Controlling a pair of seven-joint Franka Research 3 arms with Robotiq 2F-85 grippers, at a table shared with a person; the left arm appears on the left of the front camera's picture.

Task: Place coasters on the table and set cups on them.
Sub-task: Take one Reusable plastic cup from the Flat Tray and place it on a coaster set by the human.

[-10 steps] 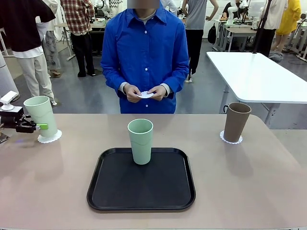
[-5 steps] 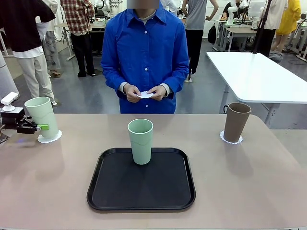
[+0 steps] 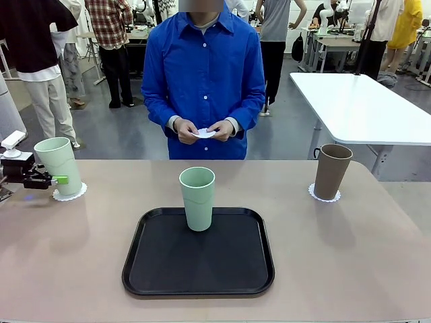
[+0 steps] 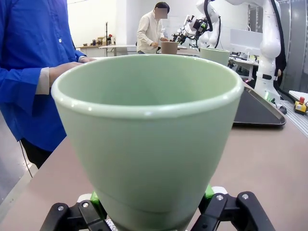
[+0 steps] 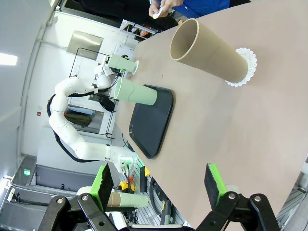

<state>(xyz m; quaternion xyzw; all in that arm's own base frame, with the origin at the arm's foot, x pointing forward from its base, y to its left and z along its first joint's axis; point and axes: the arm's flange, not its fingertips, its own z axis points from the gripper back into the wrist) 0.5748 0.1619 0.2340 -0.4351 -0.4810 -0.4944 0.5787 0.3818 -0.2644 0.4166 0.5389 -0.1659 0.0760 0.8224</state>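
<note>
Your table (image 3: 350,262) carries a black tray (image 3: 161,269) holding one mint cup (image 3: 197,198). A taupe cup (image 3: 331,171) stands near its right edge, another mint cup (image 3: 58,158) at the left edge, clamped in your left gripper (image 3: 57,179); right gripper (image 5: 159,185) gapes. Coasters (image 3: 324,197) underlie both.

Matt, plastic-looking cups (image 3: 197,197); thin white paper coasters (image 3: 74,196) with lacy cut edges; smooth beige bench (image 3: 350,256) with a faint sheen; matt black plastic tray (image 3: 202,262).
</note>
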